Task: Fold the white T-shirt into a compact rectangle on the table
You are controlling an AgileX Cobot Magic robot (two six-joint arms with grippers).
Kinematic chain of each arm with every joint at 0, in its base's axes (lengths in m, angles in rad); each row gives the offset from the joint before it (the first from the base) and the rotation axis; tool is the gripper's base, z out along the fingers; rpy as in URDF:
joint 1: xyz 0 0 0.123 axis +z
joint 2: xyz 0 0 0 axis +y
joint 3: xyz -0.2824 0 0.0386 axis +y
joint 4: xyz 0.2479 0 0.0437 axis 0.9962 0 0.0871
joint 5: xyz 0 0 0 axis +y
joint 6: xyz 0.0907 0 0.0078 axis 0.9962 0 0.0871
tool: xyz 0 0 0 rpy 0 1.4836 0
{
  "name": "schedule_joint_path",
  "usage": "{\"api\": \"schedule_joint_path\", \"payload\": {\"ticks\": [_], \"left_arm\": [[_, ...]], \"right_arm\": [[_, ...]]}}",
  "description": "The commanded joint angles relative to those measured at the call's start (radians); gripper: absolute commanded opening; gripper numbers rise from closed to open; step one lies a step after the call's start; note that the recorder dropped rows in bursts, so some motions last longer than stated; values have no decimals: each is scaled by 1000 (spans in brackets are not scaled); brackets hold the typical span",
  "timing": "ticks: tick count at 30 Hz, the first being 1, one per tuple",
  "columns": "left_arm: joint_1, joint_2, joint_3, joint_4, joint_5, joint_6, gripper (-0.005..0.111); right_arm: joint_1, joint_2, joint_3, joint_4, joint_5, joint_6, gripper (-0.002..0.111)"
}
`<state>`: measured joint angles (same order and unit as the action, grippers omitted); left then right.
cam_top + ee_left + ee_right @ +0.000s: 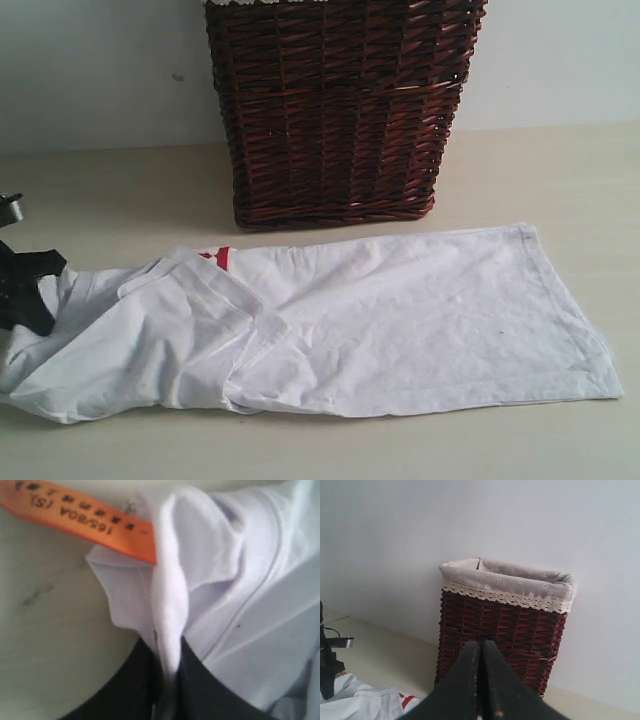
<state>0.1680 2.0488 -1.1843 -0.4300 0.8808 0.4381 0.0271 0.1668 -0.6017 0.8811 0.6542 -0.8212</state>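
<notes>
At the near left of the table (120, 450), the left gripper (170, 666) has its fingers clamped on a thin raised ridge of the white T-shirt (400, 320), just beside the orange tag (85, 517). The shirt lies as a long band, hem to the right. Likely next: carry this end rightward over the hem, lifting low and evenly, since so slim a pinch may slip. The right gripper (481, 672) is closed on nothing. The smooth, pale tabletop should let the cloth slide. Farther back, a wicker basket (340, 110) stands against the white wall (80, 60).
</notes>
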Motion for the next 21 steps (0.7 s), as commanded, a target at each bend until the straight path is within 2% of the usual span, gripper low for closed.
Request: {"api": "schedule_joint_path", "payload": {"ticks": [1, 2, 5, 7, 9, 11, 12, 13, 16, 18, 19, 20, 21], "left_arm": [[32, -118, -24, 396, -22, -324, 0], [39, -159, -49, 484, -6, -389, 0], [29, -239, -110, 469, -6, -438, 0], [-26, -284, -155, 399, -2, -429, 0], [-116, -321, -196, 274, 11, -366, 0], [-226, -339, -218, 101, 17, -290, 0], [-308, -340, -222, 32, 17, -251, 0], [-356, -340, -222, 0, 5, -247, 0], [-605, -290, -222, -4, -62, -250, 0], [-727, -244, -222, -1, -105, -247, 0], [-831, -196, -222, 3, -161, -218, 0], [-868, -178, -222, 3, -200, -211, 0], [-951, -135, -222, 3, -278, -209, 1]], "right_arm": [[-4, -4, 6, -5, 3, 4, 0], [-4, -4, 6, -5, 3, 4, 0], [-4, -4, 6, -5, 5, 8, 0], [-4, -4, 6, -5, 5, 11, 0], [-4, -4, 6, -5, 5, 12, 0], [-4, -4, 6, -5, 9, 12, 0], [-4, -4, 6, -5, 9, 12, 0], [-4, -4, 6, -5, 9, 12, 0], [-4, -4, 6, -5, 31, 14, 0], [-4, -4, 6, -5, 51, 14, 0], [-4, -4, 6, -5, 59, 14, 0], [-4, -4, 6, -5, 59, 14, 0], [-4, -4, 6, -5, 59, 14, 0]]}}
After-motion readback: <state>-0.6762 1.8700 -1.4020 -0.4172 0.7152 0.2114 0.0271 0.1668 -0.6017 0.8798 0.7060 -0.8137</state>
